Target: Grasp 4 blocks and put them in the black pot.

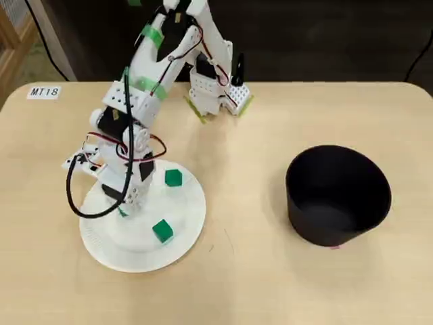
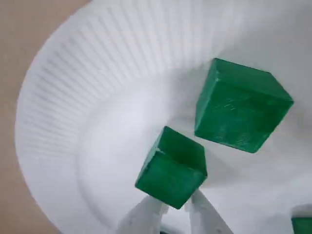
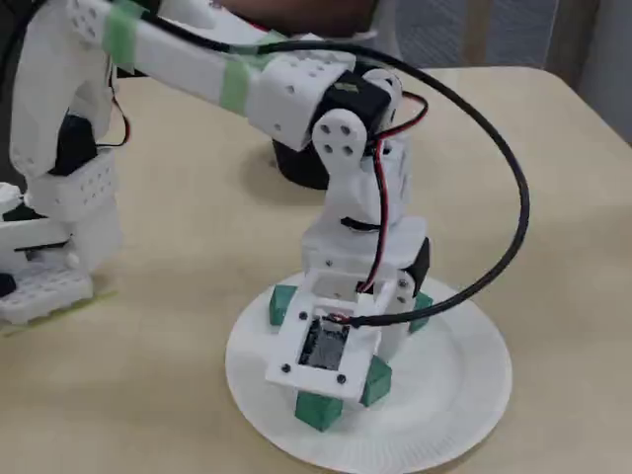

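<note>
Pincer [image 2: 176,207] is lowered onto the white paper plate [image 2: 73,112], its white fingertips seen at a green block [image 2: 171,166]; a firm grip cannot be told. More green blocks [image 1: 162,231] are seen on the plate. Black pot [image 1: 337,196] stands well apart on the worktop [image 1: 270,284], nothing seen inside.

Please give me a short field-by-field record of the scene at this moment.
Surface: light wooden table
Plate: white paper plate holding the blocks
Blocks seen: four on the plate in the fixed view; two clear of the arm in the overhead view
Black pot: upright, right of the plate, interior looks empty
Gripper: down over the plate, jaws at the nearest block; grip not confirmable
</note>
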